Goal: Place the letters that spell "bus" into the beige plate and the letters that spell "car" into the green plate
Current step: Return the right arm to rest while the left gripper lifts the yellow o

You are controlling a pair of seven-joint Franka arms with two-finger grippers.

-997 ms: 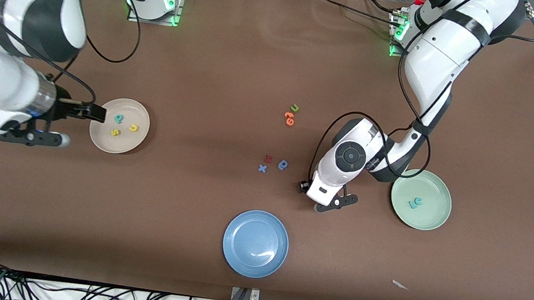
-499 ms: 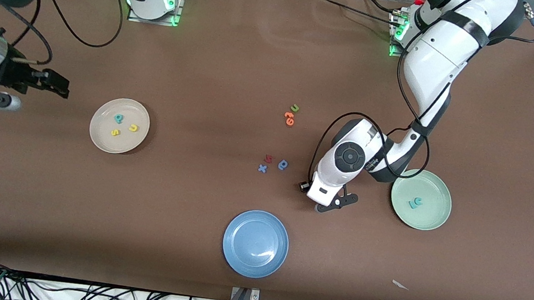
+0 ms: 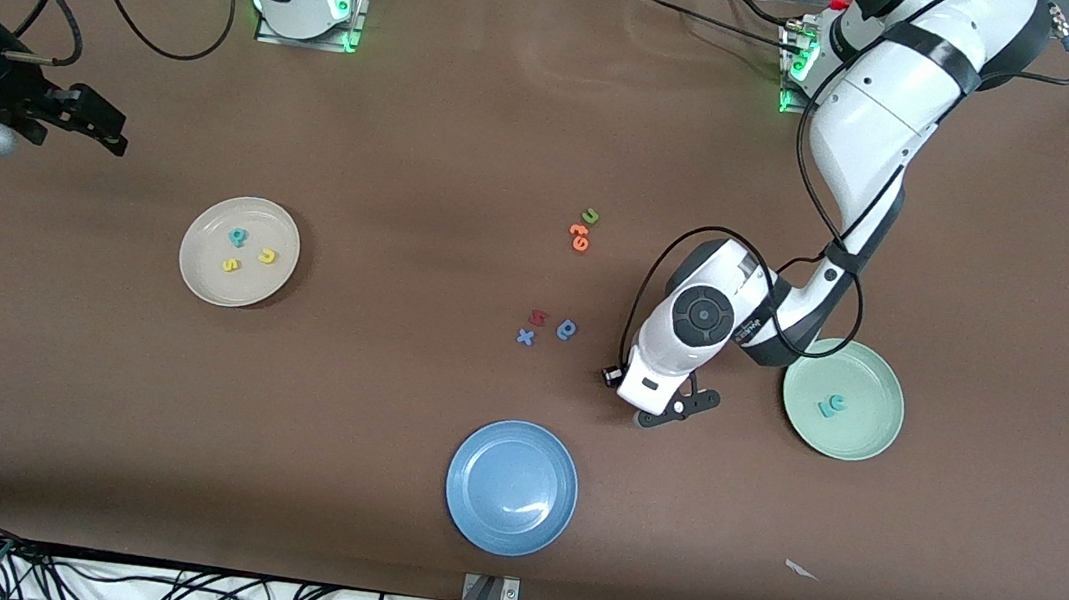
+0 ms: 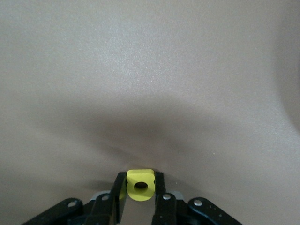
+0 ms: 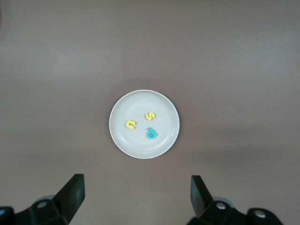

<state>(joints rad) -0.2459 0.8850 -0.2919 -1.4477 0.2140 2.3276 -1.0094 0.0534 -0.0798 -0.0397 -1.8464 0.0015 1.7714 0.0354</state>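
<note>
The beige plate (image 3: 195, 276) lies toward the right arm's end and holds a teal "b" (image 3: 238, 236), a yellow "s" (image 3: 231, 264) and a yellow "u" (image 3: 268, 257). My right gripper (image 3: 107, 123) hangs open and empty beside that plate; its wrist view looks down on the beige plate (image 5: 124, 140). The green plate (image 3: 868, 373) holds a teal "c" (image 3: 839, 403) and a teal "r" (image 3: 825, 410). My left gripper (image 3: 615, 375) is down at the table beside the green plate. In the left wrist view, the left gripper (image 4: 139, 182) is shut on a yellow "a" (image 4: 139, 186).
A blue plate (image 3: 511, 487) lies near the front edge. Loose letters lie mid-table: a green "u" (image 3: 590, 216), orange ones (image 3: 579, 236), a red one (image 3: 537, 318), a blue "x" (image 3: 525, 336) and a darker blue round one (image 3: 567, 329). A white scrap (image 3: 801, 569) lies nearby.
My right gripper has drawn back from the beige plate toward the table's end and risen. My left gripper's fingers have closed onto the yellow "a".
</note>
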